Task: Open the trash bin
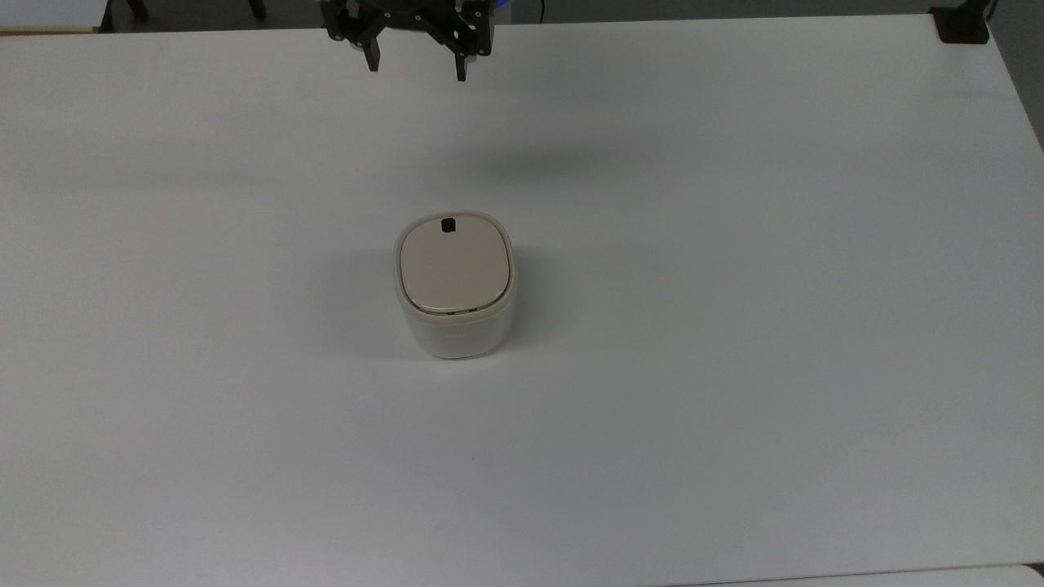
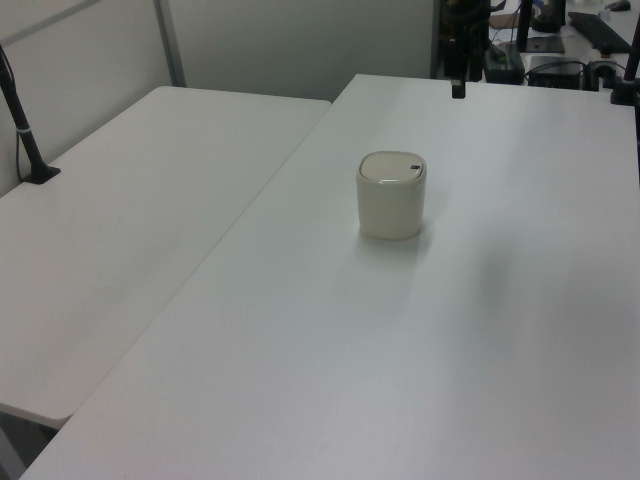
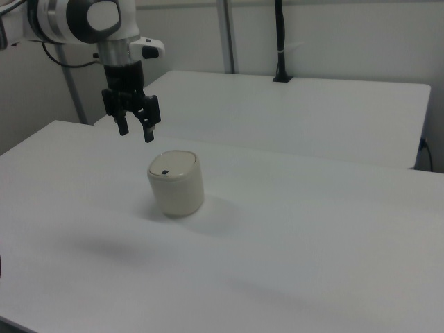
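The trash bin [image 1: 454,326] is a small cream-white rounded-square tub standing upright near the middle of the white table [image 1: 734,326]. Its flat beige lid [image 1: 453,269] is down, and the black square button [image 1: 447,225] sits at the lid's far edge in the top view. The bin also shows in the left view [image 2: 391,200] and the right view [image 3: 176,187]. My gripper [image 1: 417,67] hangs open and empty above the table's far edge in the top view, well apart from the bin. In the right view the gripper [image 3: 136,132] is up and to the left of the bin.
A second white table [image 2: 130,230] adjoins on the left view's left, with a black clamped pole [image 2: 25,130] on it. A black clamp [image 1: 962,24] sits at the top view's upper right corner. Desk equipment [image 2: 560,40] stands behind the table's far end.
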Tool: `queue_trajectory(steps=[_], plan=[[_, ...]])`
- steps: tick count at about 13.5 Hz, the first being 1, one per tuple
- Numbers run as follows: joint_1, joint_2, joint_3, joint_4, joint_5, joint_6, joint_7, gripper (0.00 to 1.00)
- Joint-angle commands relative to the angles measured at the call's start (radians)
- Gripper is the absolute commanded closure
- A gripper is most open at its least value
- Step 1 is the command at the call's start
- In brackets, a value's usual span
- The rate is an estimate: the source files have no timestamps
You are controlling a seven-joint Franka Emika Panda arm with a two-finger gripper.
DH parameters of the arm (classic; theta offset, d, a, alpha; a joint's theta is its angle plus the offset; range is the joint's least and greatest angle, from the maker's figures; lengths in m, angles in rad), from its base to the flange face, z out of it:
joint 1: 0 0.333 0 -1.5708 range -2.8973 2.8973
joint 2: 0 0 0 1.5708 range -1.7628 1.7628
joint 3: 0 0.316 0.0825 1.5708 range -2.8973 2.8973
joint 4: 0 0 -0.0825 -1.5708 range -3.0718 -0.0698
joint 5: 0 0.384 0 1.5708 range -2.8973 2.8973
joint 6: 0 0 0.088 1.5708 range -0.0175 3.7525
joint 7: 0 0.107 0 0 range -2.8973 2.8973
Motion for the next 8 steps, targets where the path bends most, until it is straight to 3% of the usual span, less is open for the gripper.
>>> queue_trajectory(steps=[1,8], plan=[[-0.003,0.021,0.004,-0.011,-0.007,0.0,-0.176,1.0],[-0.002,0.165,0.004,-0.008,-0.008,0.204,-0.2,1.0]])
